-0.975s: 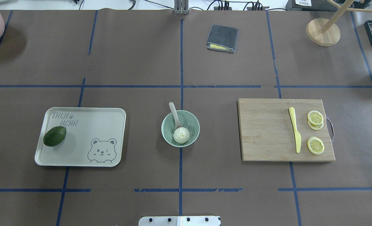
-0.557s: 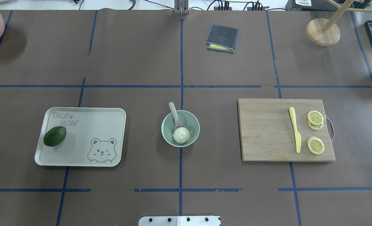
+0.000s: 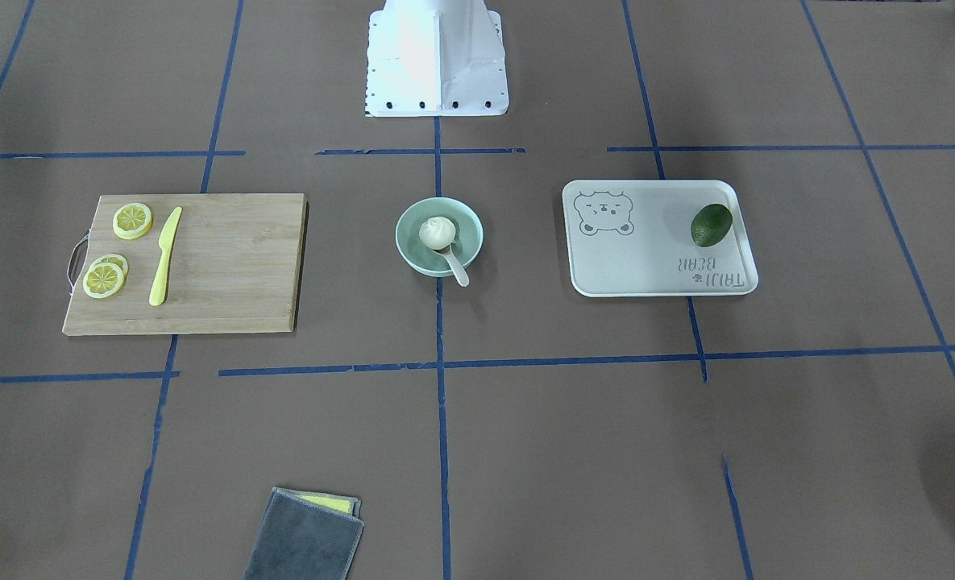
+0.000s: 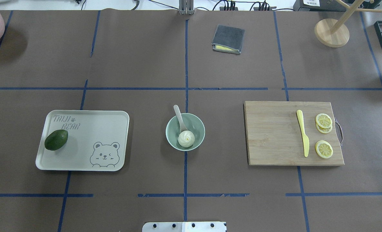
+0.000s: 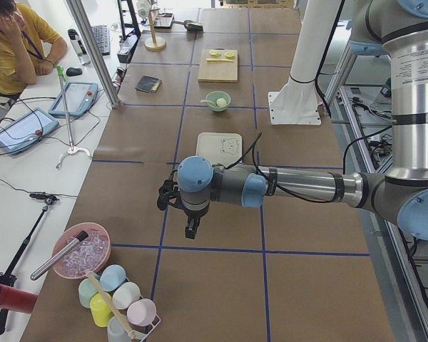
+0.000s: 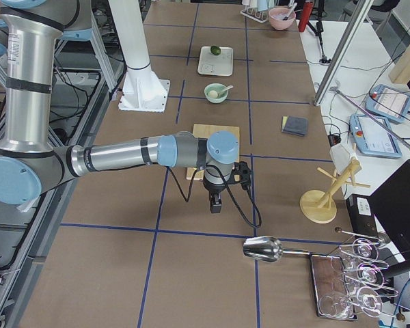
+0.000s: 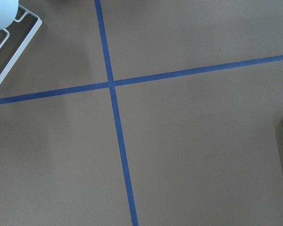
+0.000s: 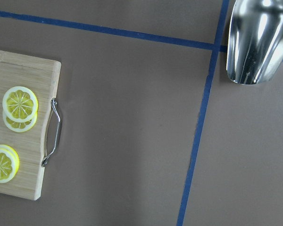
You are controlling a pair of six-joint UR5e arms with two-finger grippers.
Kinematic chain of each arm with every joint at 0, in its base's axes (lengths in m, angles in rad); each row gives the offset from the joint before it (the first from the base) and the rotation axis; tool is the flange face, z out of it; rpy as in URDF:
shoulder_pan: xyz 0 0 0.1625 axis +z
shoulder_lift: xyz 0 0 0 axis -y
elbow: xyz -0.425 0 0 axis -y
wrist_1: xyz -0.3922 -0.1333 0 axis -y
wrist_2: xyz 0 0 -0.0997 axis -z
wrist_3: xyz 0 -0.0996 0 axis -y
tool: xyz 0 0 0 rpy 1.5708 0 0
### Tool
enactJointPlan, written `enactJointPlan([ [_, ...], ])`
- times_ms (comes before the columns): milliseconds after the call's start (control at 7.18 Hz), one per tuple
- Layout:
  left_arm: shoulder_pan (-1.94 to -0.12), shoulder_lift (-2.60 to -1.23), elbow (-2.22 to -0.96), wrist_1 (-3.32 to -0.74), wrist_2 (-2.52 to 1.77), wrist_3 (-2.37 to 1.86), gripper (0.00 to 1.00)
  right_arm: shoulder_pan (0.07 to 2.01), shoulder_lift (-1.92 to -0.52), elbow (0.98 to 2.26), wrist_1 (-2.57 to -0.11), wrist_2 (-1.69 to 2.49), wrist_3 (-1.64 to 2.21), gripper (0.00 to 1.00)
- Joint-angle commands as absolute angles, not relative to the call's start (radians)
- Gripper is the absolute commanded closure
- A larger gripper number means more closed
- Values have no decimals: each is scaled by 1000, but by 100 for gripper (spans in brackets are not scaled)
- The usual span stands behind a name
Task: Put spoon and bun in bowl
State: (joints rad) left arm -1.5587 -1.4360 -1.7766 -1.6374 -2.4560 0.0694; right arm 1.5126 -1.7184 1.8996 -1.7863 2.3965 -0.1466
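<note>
The mint-green bowl (image 4: 200,127) stands at the table's middle, also in the front view (image 3: 467,225). The cream-white bun (image 4: 186,139) sits inside it, and the off-white spoon (image 4: 179,116) lies with its scoop in the bowl and its handle over the far rim. Both show in the front view, the bun (image 3: 437,233) and the spoon (image 3: 454,268). Neither gripper is in the overhead or front view. The left gripper (image 5: 192,229) hangs over bare table far to the robot's left. The right gripper (image 6: 216,205) hangs beyond the cutting board. I cannot tell whether either is open.
A tray (image 4: 107,129) with an avocado (image 4: 56,140) lies left of the bowl. A cutting board (image 4: 271,135) with a yellow knife (image 4: 303,133) and lemon slices (image 4: 324,149) lies right. A grey cloth (image 4: 228,39), a wooden stand (image 4: 331,33) and a metal scoop (image 8: 257,40) sit farther off.
</note>
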Motion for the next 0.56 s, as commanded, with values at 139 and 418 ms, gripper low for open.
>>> enactJointPlan([
  [139,-1557,-1450,-1787,-1640,-2334,71,0,1513,-1741,1891,-1779,2404,-147,0],
  [418,-1557,-1450,-1787,-1644,-2329,72,0,1513,-1743,1891,-1781,2404,-146,0],
])
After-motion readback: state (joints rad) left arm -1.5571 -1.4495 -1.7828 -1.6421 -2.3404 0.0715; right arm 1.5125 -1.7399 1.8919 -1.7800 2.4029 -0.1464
